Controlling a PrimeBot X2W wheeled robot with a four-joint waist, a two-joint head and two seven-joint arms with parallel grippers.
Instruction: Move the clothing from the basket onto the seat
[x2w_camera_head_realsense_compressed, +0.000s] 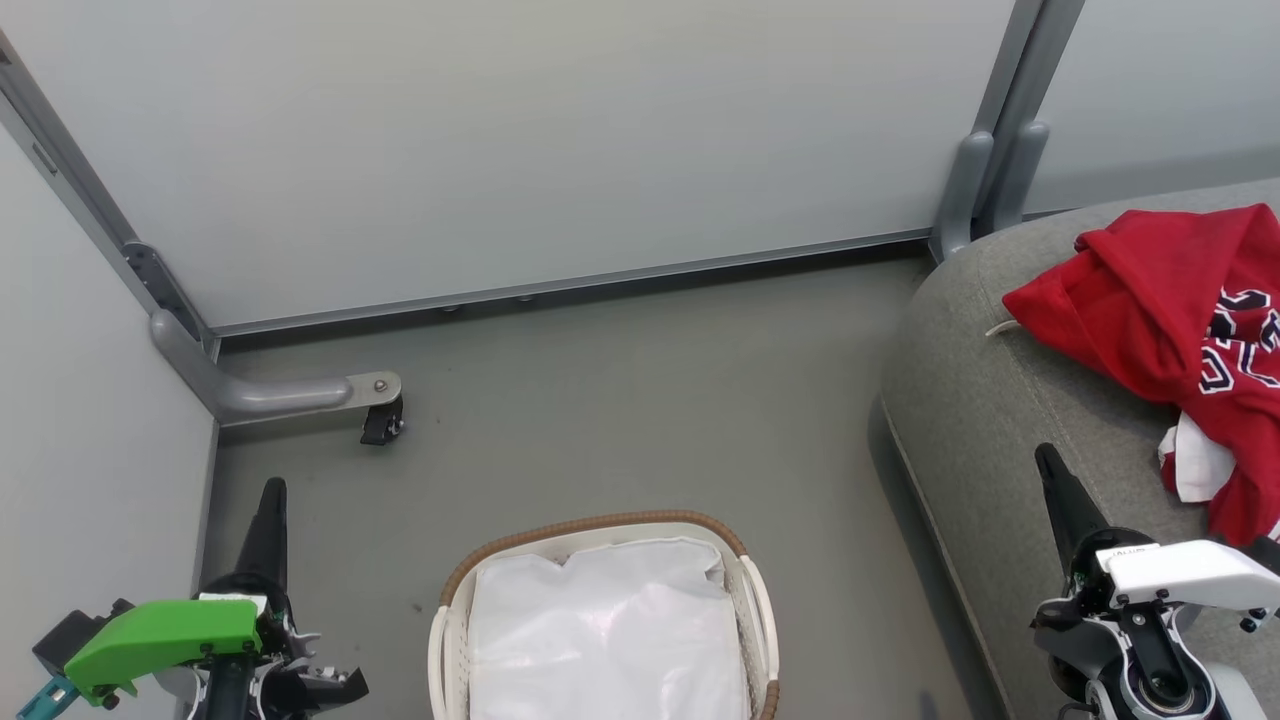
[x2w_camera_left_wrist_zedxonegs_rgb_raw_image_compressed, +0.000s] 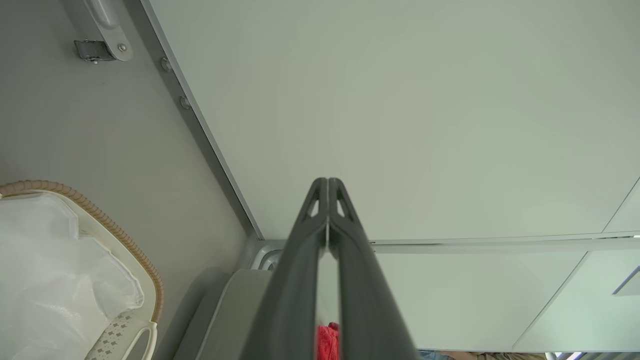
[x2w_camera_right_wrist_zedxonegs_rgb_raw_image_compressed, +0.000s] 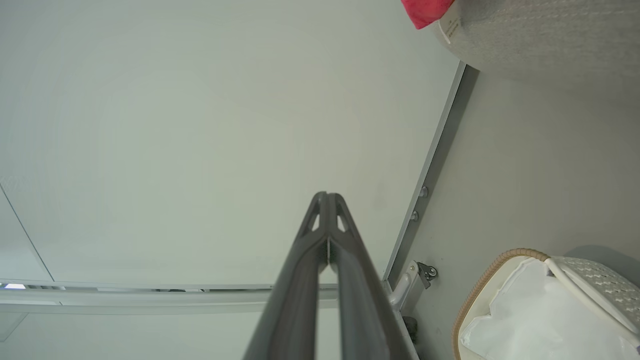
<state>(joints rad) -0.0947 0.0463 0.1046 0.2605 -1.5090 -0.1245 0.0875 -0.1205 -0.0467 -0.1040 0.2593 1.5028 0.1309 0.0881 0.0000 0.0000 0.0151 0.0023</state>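
Bright, even, diffuse light throughout; shadows are soft (a faint one darkens the floor (x2w_camera_head_realsense_compressed: 620, 400) beside the seat (x2w_camera_head_realsense_compressed: 1010, 420)). Head view is sharp; wrist views bend straight lines near their edges.

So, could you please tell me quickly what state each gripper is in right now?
Left gripper: shut, holding nothing.
Right gripper: shut, holding nothing.

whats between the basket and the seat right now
Just a bare strip of grey floor lies between the basket and the seat; the head view shows it.
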